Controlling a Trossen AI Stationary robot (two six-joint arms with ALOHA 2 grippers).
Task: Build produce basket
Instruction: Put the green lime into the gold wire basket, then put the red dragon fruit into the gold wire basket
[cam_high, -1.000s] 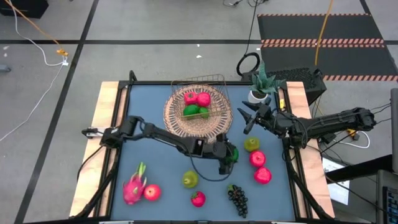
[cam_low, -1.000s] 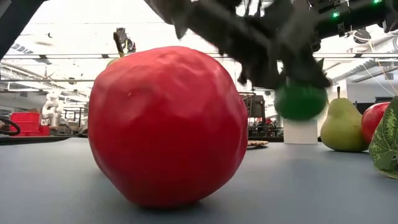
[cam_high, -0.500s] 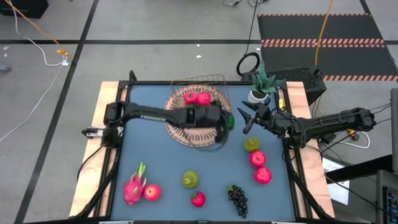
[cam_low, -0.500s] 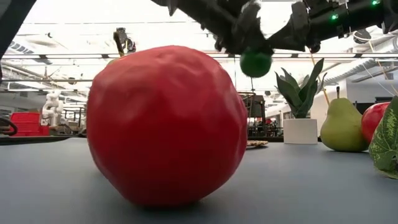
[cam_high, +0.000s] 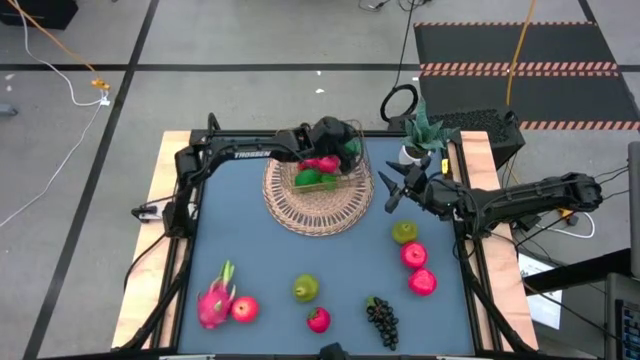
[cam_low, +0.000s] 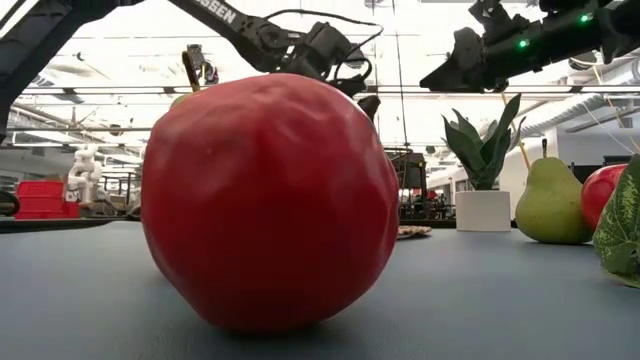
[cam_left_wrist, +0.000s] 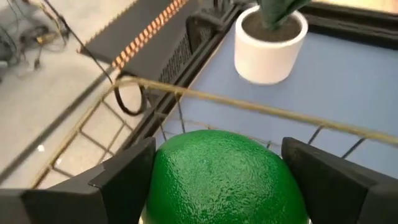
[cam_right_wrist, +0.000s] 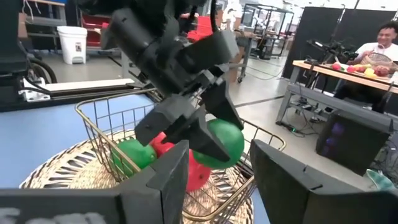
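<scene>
Left claw (cam_high: 345, 152) is gripping a green lime (cam_left_wrist: 224, 177) above the basket (cam_right_wrist: 155, 155); placement step, and next move calls for releasing it inside. Right claw (cam_high: 392, 186), half-parted, is waiting nearby.

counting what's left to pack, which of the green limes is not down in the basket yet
The lime between the left tool's fingers, held above the wire basket. The other lime already lies inside the basket beside the red fruit.
</scene>
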